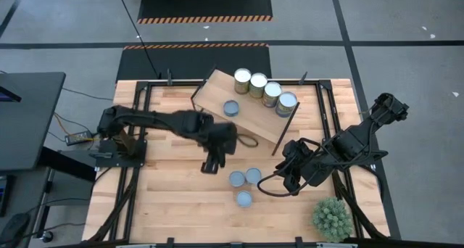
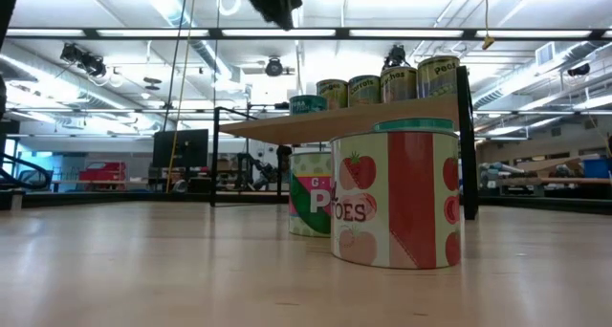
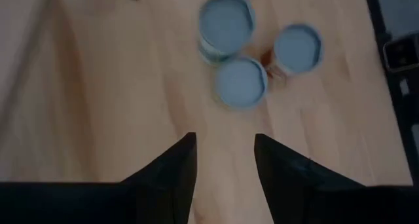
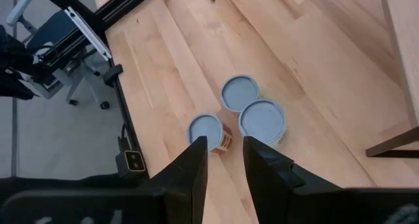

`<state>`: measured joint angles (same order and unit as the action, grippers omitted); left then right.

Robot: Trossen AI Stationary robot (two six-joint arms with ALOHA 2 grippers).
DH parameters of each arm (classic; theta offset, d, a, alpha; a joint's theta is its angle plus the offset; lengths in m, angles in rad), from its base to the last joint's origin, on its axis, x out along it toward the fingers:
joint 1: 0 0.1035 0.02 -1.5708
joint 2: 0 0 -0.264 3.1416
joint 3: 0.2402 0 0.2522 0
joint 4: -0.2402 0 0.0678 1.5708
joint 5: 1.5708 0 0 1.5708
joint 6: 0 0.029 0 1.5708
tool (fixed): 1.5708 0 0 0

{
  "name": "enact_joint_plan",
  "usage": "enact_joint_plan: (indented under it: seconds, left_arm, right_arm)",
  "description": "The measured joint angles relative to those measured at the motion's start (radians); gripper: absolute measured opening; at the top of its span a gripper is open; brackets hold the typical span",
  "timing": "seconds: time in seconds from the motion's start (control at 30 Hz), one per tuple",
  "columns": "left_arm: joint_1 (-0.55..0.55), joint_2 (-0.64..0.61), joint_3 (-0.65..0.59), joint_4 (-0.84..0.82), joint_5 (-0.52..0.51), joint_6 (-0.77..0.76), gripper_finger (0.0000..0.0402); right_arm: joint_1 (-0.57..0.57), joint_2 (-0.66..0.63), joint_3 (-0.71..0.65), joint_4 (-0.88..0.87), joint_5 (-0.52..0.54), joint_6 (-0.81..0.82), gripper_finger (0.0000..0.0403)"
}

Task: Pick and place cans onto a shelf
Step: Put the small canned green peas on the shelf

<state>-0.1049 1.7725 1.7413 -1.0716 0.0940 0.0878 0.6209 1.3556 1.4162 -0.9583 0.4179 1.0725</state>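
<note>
Five cans (image 1: pixel 264 90) already on the shelf (image 1: pixel 246 112); three blue-topped cans (image 1: pixel 244 184) on the table at its 6 o'clock. Left gripper (image 1: pixel 212 163) hangs at their 9 o'clock, fingers apart, empty. Right gripper (image 1: pixel 293 177) waits at 3 o'clock, fingers slightly apart, empty. Step: reaching for the next can. Next: descend, straddle one can without nudging neighbours.

We had two dark, jointed arms, each ending in flat black tapered fingers (image 3: pixel 170 178), with black cable looped alongside.
</note>
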Motion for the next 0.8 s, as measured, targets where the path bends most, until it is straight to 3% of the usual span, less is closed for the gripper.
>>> enact_joint_plan:
  seconds: [0.23, 0.57, 0.8]
  left_arm:
    - [-0.077, 0.0, -0.138, 0.133, -0.066, -0.283, 0.0158]
    - [-0.091, 0.0, -0.361, 0.41, -0.107, -0.623, 0.0158]
    - [-0.084, 0.0, -0.464, 0.535, -0.172, -0.765, 0.0157]
  right_arm:
    - [0.0, 0.002, 0.0, 0.01, 0.0, -0.002, 0.0105]
    - [-0.002, 0.002, 0.0, 0.064, 0.009, -0.036, 0.0105]
    - [-0.002, 0.002, 0.0, 0.068, 0.011, -0.037, 0.0105]
